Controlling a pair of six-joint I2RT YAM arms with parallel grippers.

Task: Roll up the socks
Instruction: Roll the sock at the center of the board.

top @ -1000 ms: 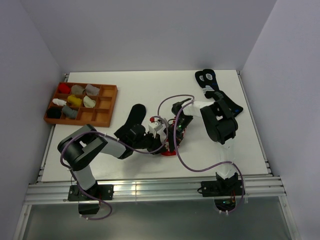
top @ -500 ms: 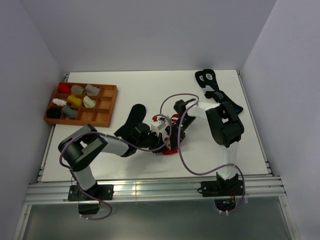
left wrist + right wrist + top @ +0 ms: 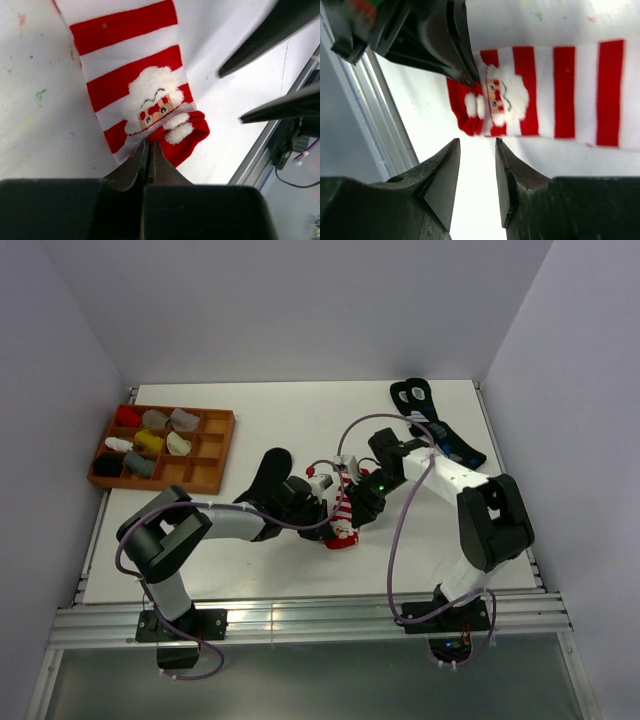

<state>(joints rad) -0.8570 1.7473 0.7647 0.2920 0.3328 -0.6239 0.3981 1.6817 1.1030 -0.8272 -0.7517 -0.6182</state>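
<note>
Because soft and limp, take Santa sock [image 3: 125, 75] by red end, pinched in closed left tool [image 3: 149, 146]; half-open right tool [image 3: 476, 145] empty.

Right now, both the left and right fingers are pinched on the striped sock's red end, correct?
Not quite. Only the left fingers pinch the striped sock; the right wrist view shows the right fingers apart, clear of it.
</note>
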